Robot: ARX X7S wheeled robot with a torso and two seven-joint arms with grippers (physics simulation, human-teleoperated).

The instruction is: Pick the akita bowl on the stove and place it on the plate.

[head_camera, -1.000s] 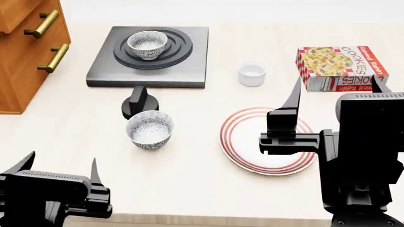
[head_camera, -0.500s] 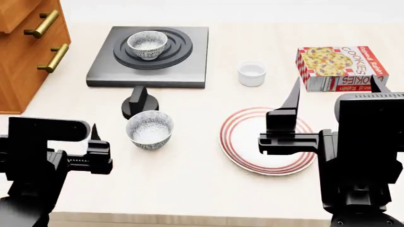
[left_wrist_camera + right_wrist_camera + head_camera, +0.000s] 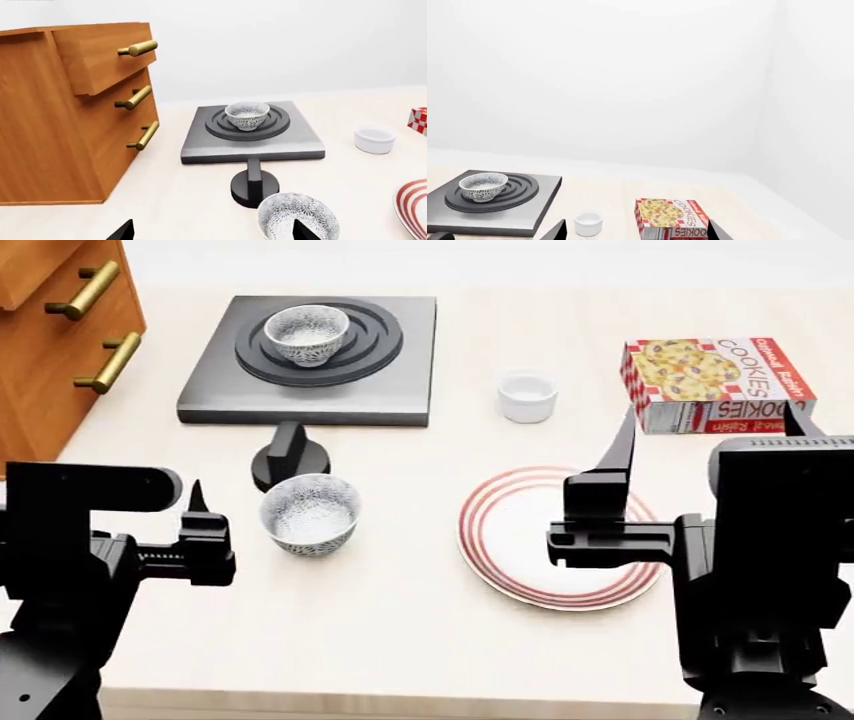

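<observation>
- A small speckled akita bowl (image 3: 307, 335) sits upright at the centre of the black burner rings on the stove (image 3: 400, 390), a flat dark grey slab at the far left of a pale table (image 3: 400, 620).
- The left wrist view shows this bowl from the side, resting on its foot with nothing touching it.
- A black stove knob (image 3: 288, 462) stands just in front of the stove's near edge.
- A second speckled bowl (image 3: 310, 514), alike in pattern, stands on the table just in front of the knob, well apart from the stove.
- The plate (image 3: 514, 540), white with red rings at its rim, lies flat on the table to the right of the second bowl; part of it is hidden behind the right arm.
- A small plain white cup (image 3: 527, 397) stands between the stove and a cookies box (image 3: 714, 380) at the far right.
- A wooden drawer cabinet (image 3: 60, 335) with brass handles stands at the left, beside the stove.
- The left gripper (image 3: 210, 232) hangs low at the near left, beside the second bowl; its fingers are spread apart and hold nothing.
- The right gripper (image 3: 637, 230) hangs above the plate's side of the table; its fingers are also spread apart and hold nothing.
- Both grippers are well apart from the bowl on the stove.
</observation>
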